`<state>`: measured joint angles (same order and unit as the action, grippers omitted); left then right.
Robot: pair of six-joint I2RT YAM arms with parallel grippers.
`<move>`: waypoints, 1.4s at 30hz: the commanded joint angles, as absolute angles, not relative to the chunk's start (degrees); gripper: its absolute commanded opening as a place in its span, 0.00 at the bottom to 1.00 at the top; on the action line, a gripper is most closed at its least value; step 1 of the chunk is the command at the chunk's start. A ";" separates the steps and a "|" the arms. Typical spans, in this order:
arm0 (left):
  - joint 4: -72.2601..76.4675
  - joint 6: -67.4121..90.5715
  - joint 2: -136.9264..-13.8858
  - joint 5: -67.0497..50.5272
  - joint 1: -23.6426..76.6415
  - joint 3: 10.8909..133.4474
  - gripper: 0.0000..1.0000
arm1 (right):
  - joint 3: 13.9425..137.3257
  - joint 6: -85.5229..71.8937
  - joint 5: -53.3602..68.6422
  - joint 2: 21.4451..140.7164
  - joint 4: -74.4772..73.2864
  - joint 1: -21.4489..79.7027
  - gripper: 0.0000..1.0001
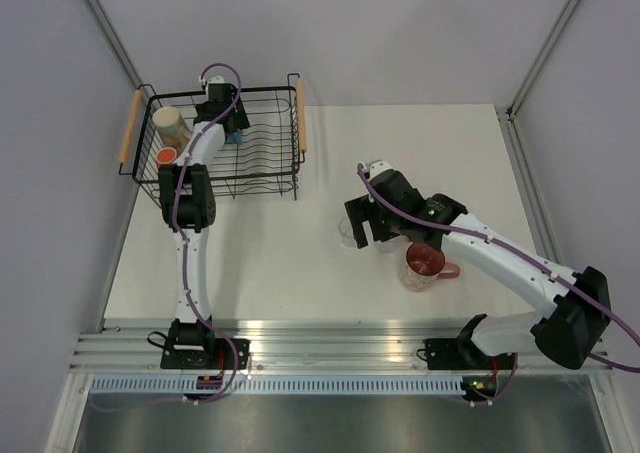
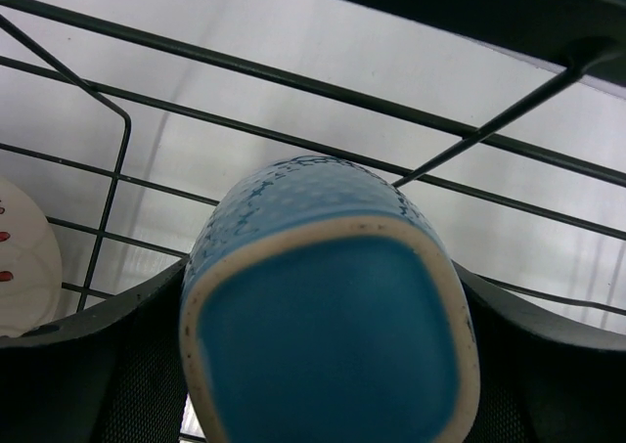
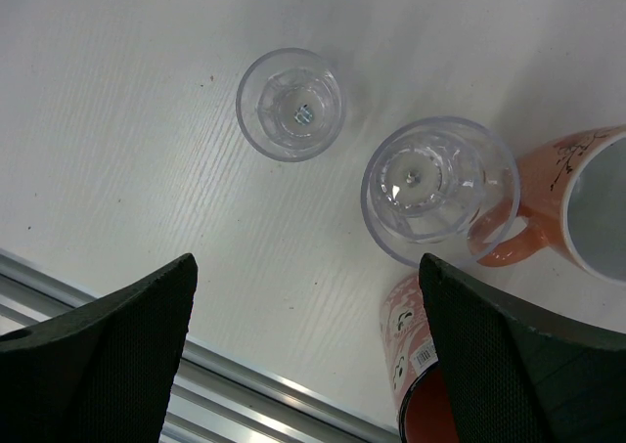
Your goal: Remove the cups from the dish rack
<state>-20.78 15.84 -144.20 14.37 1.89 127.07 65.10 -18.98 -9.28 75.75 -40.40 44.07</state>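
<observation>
Where the dish rack stands at the far left of the bench, three cups sit inside it.

Cream mug: at the rack's left end, tilted.
Orange mug: just on the near side of the cream mug, by the left wall, orange inside showing.
Blue cup: toward the far side of the rack, its base turned to the left wrist camera.

Left jaws: down inside the rack and set on the blue cup. One finger lies against each side of it, with no gap visible between finger and cup. The cup fills the space between them.

Right jaws: spread wide and holding nothing, fingers well apart, hanging above the bench to the right of the rack.

Below the right jaws, four cups stand on the bench, well apart from the rack.
Small clear cup: leftmost, upright, on its own.
Larger clear cup: to its right, upright.
Salmon mug: right of the larger clear cup. Its handle is touching or just beside that cup; I cannot tell which.
Pink cup: nearest of the four, red inside, partly hidden behind the right finger in the wrist view.
</observation>
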 commanded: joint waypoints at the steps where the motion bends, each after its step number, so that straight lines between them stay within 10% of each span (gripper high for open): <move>1: -17.31 11.95 -143.09 14.50 2.02 124.90 0.18 | 64.42 -18.19 -9.32 73.04 -38.76 44.21 0.98; 3: -16.97 12.48 -141.51 14.59 2.20 122.36 0.03 | 64.25 -18.19 -9.23 72.17 -38.85 44.12 0.98; 22: -15.29 16.86 -107.07 15.21 8.00 105.48 0.02 | 60.47 -18.90 -7.12 61.35 -35.16 44.12 0.98; 42: 6.40 59.05 -63.03 -27.59 12.65 51.43 0.02 | 43.51 -28.74 13.53 56.69 7.63 44.21 0.98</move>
